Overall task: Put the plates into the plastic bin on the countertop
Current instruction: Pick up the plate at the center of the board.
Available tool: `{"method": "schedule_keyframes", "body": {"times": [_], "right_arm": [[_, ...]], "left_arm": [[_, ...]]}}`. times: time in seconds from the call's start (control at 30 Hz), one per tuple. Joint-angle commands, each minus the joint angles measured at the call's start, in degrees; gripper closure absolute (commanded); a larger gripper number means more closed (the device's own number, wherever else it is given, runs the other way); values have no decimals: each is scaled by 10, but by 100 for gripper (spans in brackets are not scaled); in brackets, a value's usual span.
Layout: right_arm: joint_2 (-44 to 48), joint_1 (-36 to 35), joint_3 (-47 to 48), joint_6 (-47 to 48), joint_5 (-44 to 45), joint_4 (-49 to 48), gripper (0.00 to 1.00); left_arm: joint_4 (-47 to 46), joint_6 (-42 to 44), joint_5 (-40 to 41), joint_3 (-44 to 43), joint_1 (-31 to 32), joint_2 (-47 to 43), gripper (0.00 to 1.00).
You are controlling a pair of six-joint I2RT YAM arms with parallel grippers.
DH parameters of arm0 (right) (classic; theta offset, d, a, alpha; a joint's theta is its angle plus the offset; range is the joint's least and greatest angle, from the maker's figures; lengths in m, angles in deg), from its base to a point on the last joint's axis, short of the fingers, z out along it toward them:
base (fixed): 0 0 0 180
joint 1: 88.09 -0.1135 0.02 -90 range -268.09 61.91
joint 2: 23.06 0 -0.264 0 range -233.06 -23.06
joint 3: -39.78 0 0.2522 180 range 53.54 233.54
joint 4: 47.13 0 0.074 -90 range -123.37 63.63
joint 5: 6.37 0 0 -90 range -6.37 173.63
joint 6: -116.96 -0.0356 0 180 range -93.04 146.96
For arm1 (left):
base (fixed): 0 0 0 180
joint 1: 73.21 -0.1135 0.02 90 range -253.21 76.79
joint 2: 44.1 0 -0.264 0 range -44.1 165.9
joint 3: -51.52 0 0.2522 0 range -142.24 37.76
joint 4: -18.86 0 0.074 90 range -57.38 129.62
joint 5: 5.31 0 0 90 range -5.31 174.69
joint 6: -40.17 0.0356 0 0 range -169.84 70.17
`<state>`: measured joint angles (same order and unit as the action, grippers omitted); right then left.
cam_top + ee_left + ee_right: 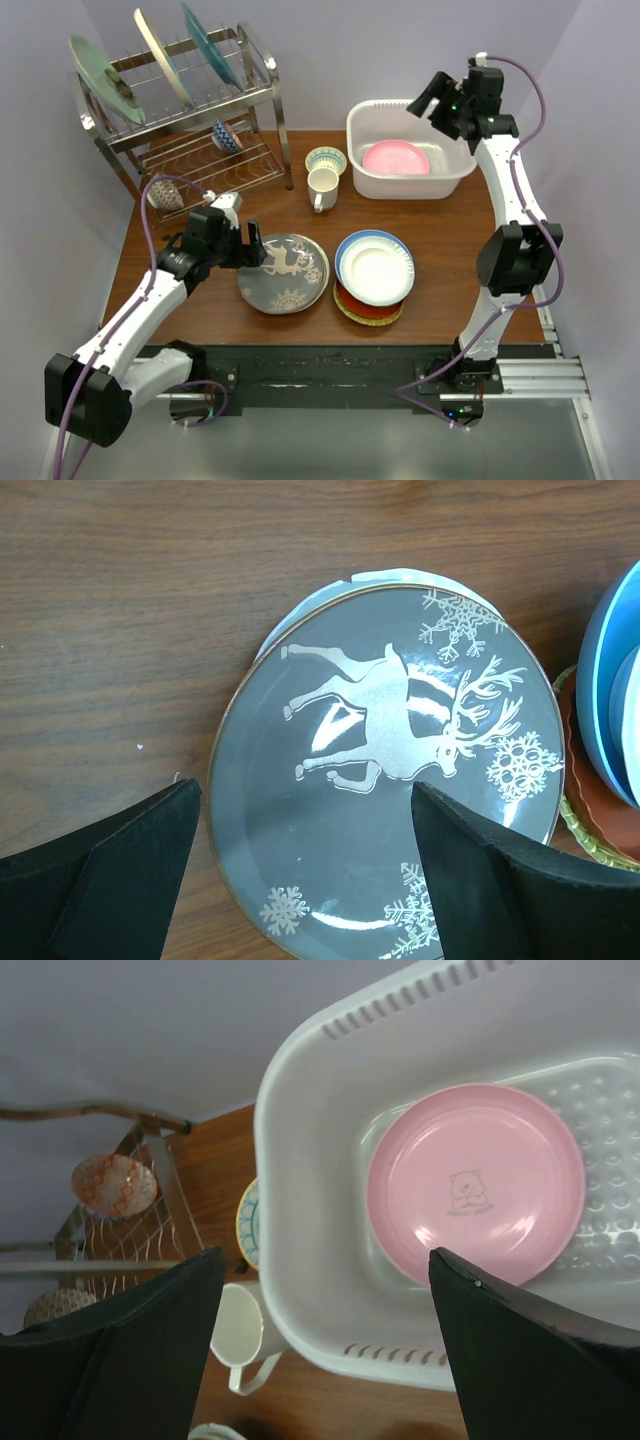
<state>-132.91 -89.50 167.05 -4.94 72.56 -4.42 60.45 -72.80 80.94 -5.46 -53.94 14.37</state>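
Left fingers (120,880) spread over the dark deer plate (380,760) on the desk (120,630), right fingers (540,1360) spread above the plastic bin (300,1160) — pink plate (475,1185) lying flat inside

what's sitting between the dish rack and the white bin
A white mug and, just behind it, a small patterned bowl stand between the rack and the bin; the top view shows it best.

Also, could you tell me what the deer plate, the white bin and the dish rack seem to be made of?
Deer plate: likely glazed ceramic or glass, glossy grey with bright glare. Bin: moulded white plastic, satin, slotted near the rim. Rack: shiny silver metal wire.
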Motion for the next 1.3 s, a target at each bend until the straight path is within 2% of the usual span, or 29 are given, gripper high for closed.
{"method": "schedule_keyframes", "body": {"times": [0.0, 0.27, 0.5, 0.67, 0.97, 1.1, 1.27], "right_arm": [[52, -49, -1, 48, -3, 23, 13], [175, -86, -152, 51, -22, -10, 14], [244, -131, -261, 58, -28, -15, 14], [272, -170, -323, 48, -36, -28, 14], [311, -294, -444, 14, -28, -52, 15], [308, -343, -519, -15, -34, -91, 15], [291, -383, -549, -23, -32, -91, 15]], "left_arm": [[-21, 10, -14, 2, 1, -15, 9], [-21, 10, -12, 3, 0, -15, 9], [-23, 11, -14, 3, 0, -9, 9], [-22, 12, -14, 3, 0, -8, 9], [-17, 9, 0, 2, 0, -15, 9], [-19, 7, 3, 3, 0, -21, 9], [-16, 6, 7, 2, 0, -20, 9]]}}
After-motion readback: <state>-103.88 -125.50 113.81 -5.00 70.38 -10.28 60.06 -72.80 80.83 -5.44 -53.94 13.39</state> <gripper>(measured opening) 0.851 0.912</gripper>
